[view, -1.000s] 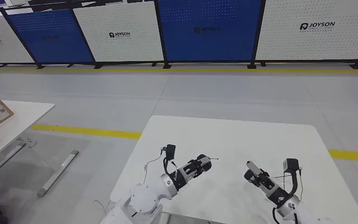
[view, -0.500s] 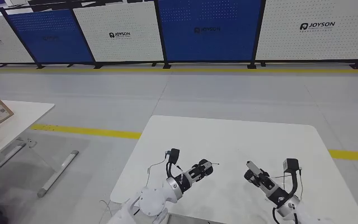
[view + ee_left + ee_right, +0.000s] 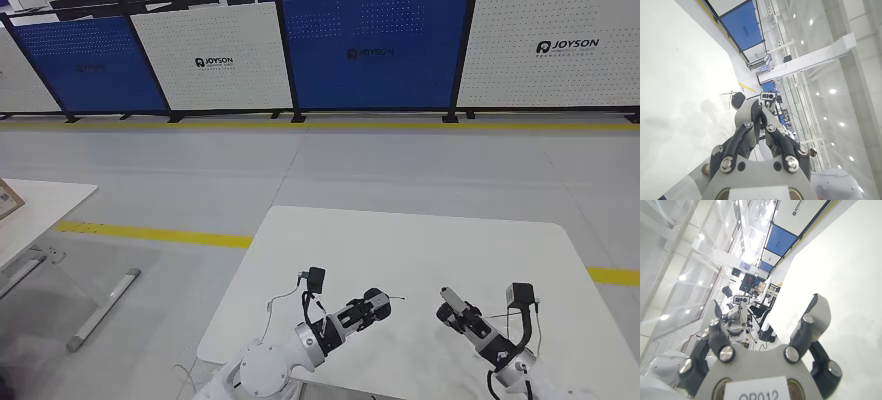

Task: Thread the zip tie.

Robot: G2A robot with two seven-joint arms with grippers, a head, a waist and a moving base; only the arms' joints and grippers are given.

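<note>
The zip tie (image 3: 395, 298) is gripped in the closed left gripper (image 3: 379, 301) above the near part of the table (image 3: 420, 240), one thin end projecting to the right. The right gripper (image 3: 447, 304) is seen near it on the right, fingers spread and empty. No loop is seen, so threading is judged not yet begun: the tail has yet to be fed through the head.

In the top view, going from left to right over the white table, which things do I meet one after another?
left hand, shut on the zip tie → the zip tie's thin free end, sticking out to the right → a strip of table → right hand, open
</note>
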